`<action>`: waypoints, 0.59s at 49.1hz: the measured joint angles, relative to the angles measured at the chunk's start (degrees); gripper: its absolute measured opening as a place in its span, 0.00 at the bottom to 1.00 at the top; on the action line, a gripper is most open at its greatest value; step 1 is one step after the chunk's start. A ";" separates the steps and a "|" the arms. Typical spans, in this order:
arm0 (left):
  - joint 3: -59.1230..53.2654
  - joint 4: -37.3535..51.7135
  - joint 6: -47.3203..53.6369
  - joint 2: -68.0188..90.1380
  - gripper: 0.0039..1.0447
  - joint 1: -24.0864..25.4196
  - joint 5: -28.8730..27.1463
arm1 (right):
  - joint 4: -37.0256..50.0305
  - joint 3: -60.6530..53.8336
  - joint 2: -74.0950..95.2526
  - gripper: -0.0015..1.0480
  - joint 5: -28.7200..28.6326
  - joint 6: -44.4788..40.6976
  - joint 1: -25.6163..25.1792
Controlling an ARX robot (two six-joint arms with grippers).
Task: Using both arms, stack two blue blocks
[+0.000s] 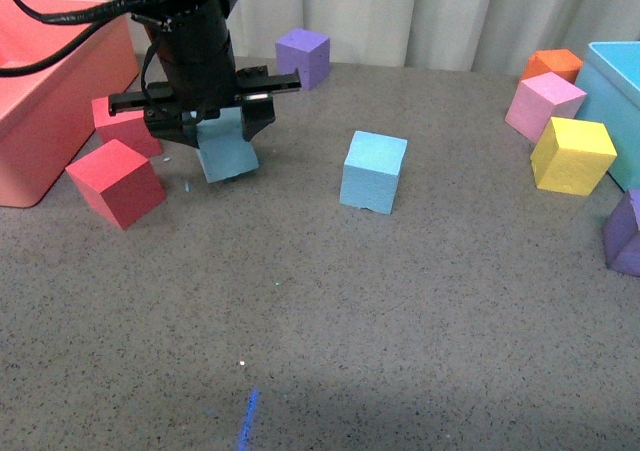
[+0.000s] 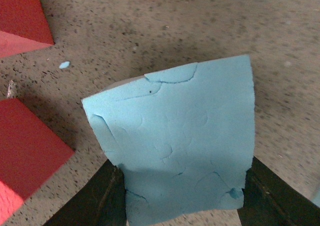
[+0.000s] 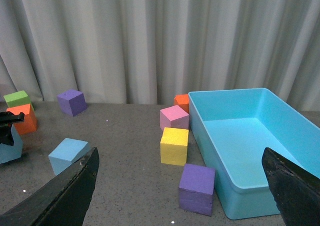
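A grey speckled tabletop [image 1: 330, 301] runs back to a pale pleated curtain [image 1: 420, 11]. At the far left sits a salmon-pink plastic bin [image 1: 40, 121], with a red foam cube [image 1: 116, 183] near it and a second red cube [image 1: 118, 123] just behind. Next comes the left gripper [image 1: 226, 131], clamped across two opposite sides of a light blue foam cube [image 1: 228, 156]. The cube hangs tilted; I cannot tell whether its lower edge touches the table. Right of it and well apart, the other light blue foam cube [image 1: 373, 171] stands alone mid-table with nothing on top. A violet foam cube [image 1: 302, 56] lies farther back. On the right are an orange cube [image 1: 552, 66], a pink cube [image 1: 543, 106], a yellow cube [image 1: 572, 154] and a darker purple cube [image 1: 628, 233], all close to a turquoise plastic bin [image 1: 615, 101]. The right gripper [image 3: 180, 153] is outside the front view; its own camera shows the fingers spread wide with nothing between them. By my reading, the grasp is made, but the carry across and the setting down on the second blue cube remain, and the right arm has taken no block.
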 joint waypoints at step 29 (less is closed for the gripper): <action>-4.72 3.54 9.46 -10.40 0.42 -14.51 1.77 | 0.00 0.00 0.00 0.91 0.02 0.00 0.00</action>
